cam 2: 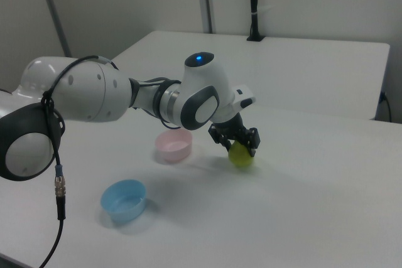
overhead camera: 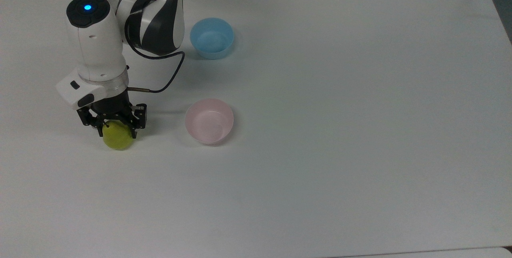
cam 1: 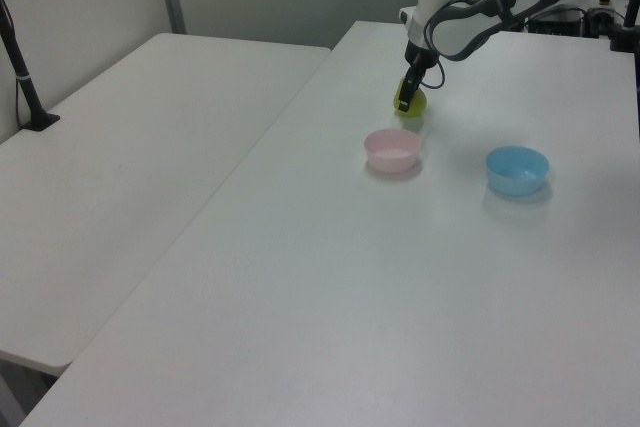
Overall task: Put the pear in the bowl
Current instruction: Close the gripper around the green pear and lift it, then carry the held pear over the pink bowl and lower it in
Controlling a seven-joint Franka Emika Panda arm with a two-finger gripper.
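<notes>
Jaws (overhead camera: 115, 127) sit low over the pear (overhead camera: 117, 139), fingers spread to either side of its upper part and not yet pinched in, as far as I can see. Beneath them the white counter (overhead camera: 320, 130) carries everything. To the top view's right of the jaws, nearby, sits the pink bowl (overhead camera: 209, 121); the light blue bowl (overhead camera: 211, 38) stands well beyond, near the arm's elbow. Right under the jaws rests the pear, on the counter. My worry is that rounded fruit: a grip closing too high on its taper could squeeze it out, sending it rolling. A carry swung low might also clip the pink bowl's rim and shove it.
</notes>
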